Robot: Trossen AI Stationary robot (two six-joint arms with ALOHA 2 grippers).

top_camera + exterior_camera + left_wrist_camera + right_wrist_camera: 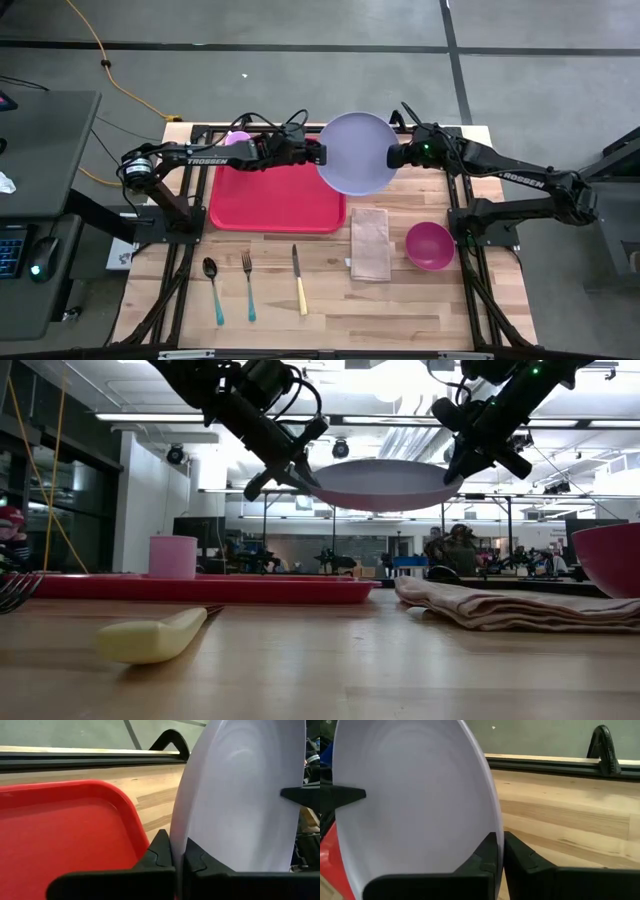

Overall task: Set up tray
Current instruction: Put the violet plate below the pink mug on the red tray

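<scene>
Lavender plate (357, 152) is up in the air, level, held between both grippers — low view shows it well above the table, rim pinched on each side. Left gripper (318, 152) is clamped narrow on the plate's left edge; in the left wrist view its two dark fingers (161, 855) squeeze the rim with barely a gap. Right gripper (393, 155) is pinched on the opposite edge, fingers (490, 852) closed on the rim the same way.

Red tray (275, 195) lies flat on the wooden table (330, 310), left of centre and toward the far edge, under the left arm. Plate's left part overhangs the tray's far-right corner in the high view, but w/ clear air between them; the rest of the plate hangs over bare wood. Pink cup (237, 138) stands upright at the tray's far-left corner — seems to be on the tray, judging by the low view.

Nearer the front edge, in a row left to right: spoon (213, 290) w/ teal handle, fork (248, 285) w/ teal handle, knife (298, 281) w/ pale yellow handle — all lying lengthwise, apart from each other and off the tray. Folded beige napkin (370, 243) lies just right of the tray, near its front-right corner. Magenta bowl (430, 245) sits just right of the napkin, on the wood.

Beyond the table's left side: a dark desk w/ a mouse (38, 268) and a keyboard edge.
</scene>
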